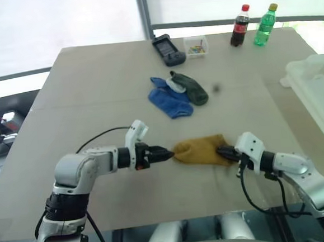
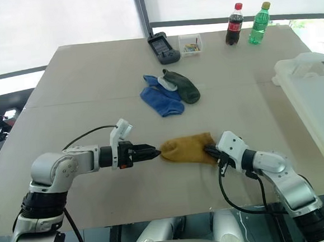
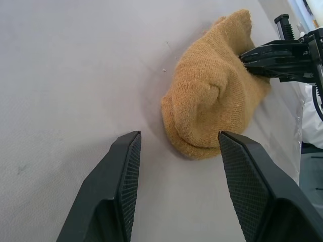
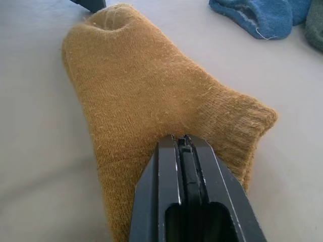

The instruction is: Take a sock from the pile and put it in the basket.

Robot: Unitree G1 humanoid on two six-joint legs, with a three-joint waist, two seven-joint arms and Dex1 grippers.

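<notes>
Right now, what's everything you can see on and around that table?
sock: 1, mustard-yellow, near table edge, between the grippers
blue socks: 2, mid-table
dark sock: 1, green-grey, touching the blue ones
basket: 1, whitish, at the right edge
clear box: 1, coloured bits inside, far side
black device: 1, beside the box
bottles: 2, cola and green, far right
table: 1, grey-beige
left gripper: open, at the sock's end
right gripper: shut on sock
</notes>
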